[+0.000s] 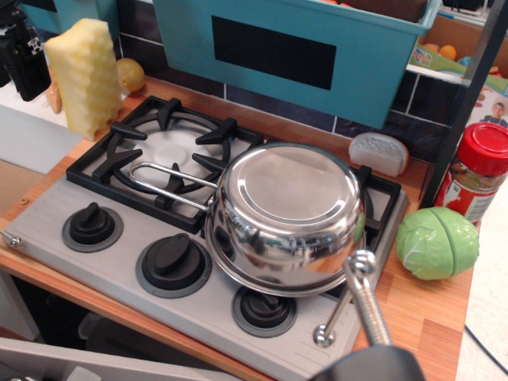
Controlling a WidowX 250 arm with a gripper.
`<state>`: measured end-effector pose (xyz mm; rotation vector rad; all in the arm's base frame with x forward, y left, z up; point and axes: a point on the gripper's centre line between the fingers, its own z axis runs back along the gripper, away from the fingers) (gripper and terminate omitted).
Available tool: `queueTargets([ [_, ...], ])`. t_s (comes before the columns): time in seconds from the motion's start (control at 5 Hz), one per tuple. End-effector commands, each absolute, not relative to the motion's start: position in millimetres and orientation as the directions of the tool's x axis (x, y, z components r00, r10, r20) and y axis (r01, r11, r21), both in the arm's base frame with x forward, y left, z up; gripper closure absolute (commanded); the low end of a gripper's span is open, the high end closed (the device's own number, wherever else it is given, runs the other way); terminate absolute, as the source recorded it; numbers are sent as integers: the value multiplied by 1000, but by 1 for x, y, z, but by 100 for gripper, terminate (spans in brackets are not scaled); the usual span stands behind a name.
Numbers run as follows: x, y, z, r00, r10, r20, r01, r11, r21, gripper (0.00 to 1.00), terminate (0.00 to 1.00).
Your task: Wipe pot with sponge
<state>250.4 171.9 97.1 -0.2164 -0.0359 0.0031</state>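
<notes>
The pot [290,214] is a shiny steel pot lying upside down, base up, on the right burner of a toy stove [48,218]. Its wire loop handle [163,181] reaches left over the left burner. The sponge [83,75], a tall pale yellow foam block with wavy edges, stands upright at the stove's far left corner. My black gripper [20,49] is at the top left edge, just left of the sponge and mostly cut off. One of its fingers is visible, pointing down, and I cannot tell whether it touches the sponge.
A yellow lemon toy [131,74] sits behind the sponge. A green cabbage toy [436,242] and a red-lidded jar [480,171] stand at the right. A grey-white piece [379,152] lies behind the pot. A teal bin [294,48] hangs above. A metal rod [367,298] rises at the front.
</notes>
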Motion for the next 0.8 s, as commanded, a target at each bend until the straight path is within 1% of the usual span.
queueTargets([
  [0.0,250,172,97,999,7,35,1,977,-215,0,0],
  [0.2,269,183,114,999,16,51,-5,977,-213,0,0],
  [0.4,289,187,127,997,18,73,-2,975,-222,0,0],
  [0.6,310,187,138,996,12,89,11,966,-257,0,0],
])
